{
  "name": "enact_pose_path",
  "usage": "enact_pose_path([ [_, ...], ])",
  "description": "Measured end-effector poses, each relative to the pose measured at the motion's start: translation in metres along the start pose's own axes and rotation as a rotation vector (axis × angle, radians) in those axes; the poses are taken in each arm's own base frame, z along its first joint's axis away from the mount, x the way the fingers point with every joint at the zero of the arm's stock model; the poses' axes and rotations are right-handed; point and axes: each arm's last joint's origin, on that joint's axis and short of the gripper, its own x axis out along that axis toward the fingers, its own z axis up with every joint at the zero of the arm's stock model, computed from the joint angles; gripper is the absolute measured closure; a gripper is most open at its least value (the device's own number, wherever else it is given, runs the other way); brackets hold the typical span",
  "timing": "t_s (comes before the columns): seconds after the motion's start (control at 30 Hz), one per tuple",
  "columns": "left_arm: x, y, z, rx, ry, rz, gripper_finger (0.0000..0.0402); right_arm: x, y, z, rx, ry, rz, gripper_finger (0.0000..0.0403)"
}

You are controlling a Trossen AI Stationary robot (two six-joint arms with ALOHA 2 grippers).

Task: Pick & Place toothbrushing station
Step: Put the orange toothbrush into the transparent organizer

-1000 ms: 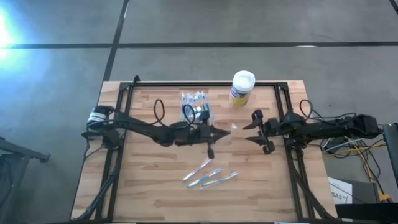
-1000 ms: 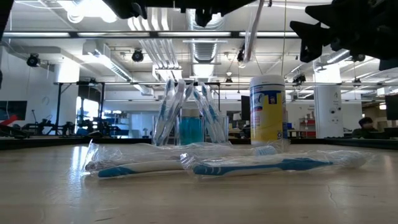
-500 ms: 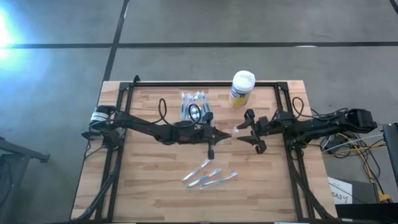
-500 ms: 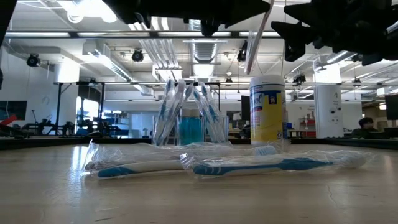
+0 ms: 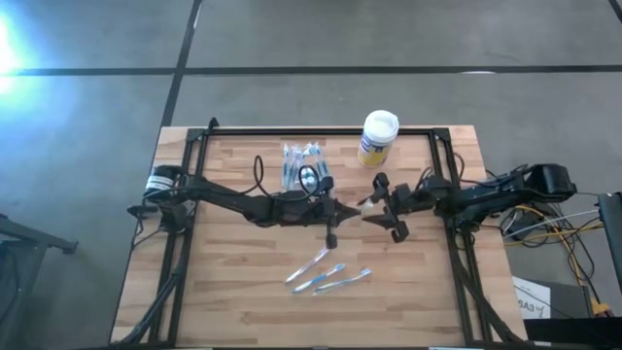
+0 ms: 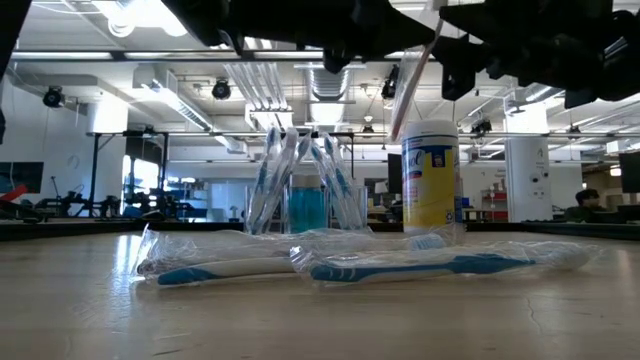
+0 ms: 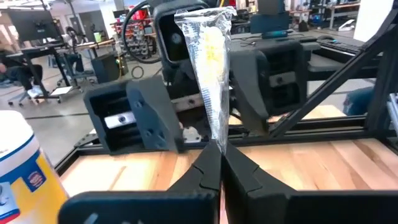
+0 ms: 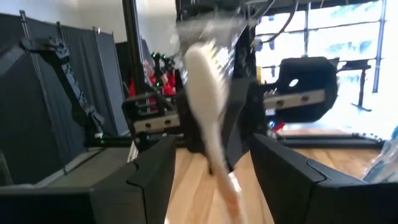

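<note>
The see-through toothbrush holder (image 5: pixel 304 167), with several brushes standing in it, rests on its base at the table's far middle; it also shows in the low view (image 6: pixel 300 195). My left gripper (image 5: pixel 337 212) is shut on a wrapped white toothbrush (image 7: pixel 210 74) above the table's middle. My right gripper (image 5: pixel 387 207) is open. Its two fingers stand on either side of that toothbrush (image 8: pixel 210 118) without touching it. Three wrapped toothbrushes (image 5: pixel 328 273) lie flat nearer the front edge. My left gripper pinches the wrapped toothbrush between its two fingertips, on the narrow handle part (image 7: pixel 217 146). The fingers point toward the table's right and lie across the brush. The wide wrapper end with the head (image 7: pixel 202 25) sticks out past the fingertips. The brush (image 6: pixel 415 75) is tilted and clear of the table.
A yellow-and-blue canister with a white lid (image 5: pixel 377 138) stands at the far edge, right of the holder. A black frame rail (image 5: pixel 321 131) runs along the far edge. Cables (image 5: pixel 544 233) hang off the table's right side.
My right gripper has moved toward the table's left, up to the toothbrush held by my left gripper, and its open fingers now flank the brush. The held toothbrush has tipped further from upright in the low view.
</note>
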Motion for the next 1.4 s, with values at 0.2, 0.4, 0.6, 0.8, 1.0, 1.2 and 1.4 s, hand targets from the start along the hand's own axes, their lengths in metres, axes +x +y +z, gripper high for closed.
enact_pose_path([
  [0.2,0.000,0.001,0.000,0.002,0.005,0.019,0.0401,0.006,-0.002,-0.001,-0.002,0.007,-0.001,0.0237],
  [0.4,0.000,0.000,-0.001,0.003,0.009,0.018,0.0401,0.004,0.001,0.001,-0.036,-0.009,0.006,0.0304],
  [0.6,0.000,0.000,-0.001,0.004,0.013,0.014,0.0401,0.004,0.001,0.000,-0.058,-0.001,0.005,0.0377],
  [0.8,0.000,0.000,-0.002,-0.020,0.021,0.004,0.0393,0.003,0.001,-0.002,-0.061,0.012,0.006,0.0388],
  [1.0,-0.010,-0.003,0.002,-0.015,0.123,-0.070,0.0354,0.003,0.002,-0.005,-0.071,0.034,0.013,0.0390],
  [1.2,-0.032,0.002,0.018,-0.026,0.255,-0.085,0.0326,0.002,0.002,-0.005,-0.073,0.041,0.012,0.0390],
  [1.4,-0.085,-0.005,0.043,-0.023,0.330,-0.135,0.0325,0.001,0.002,-0.007,-0.088,0.076,0.013,0.0391],
])
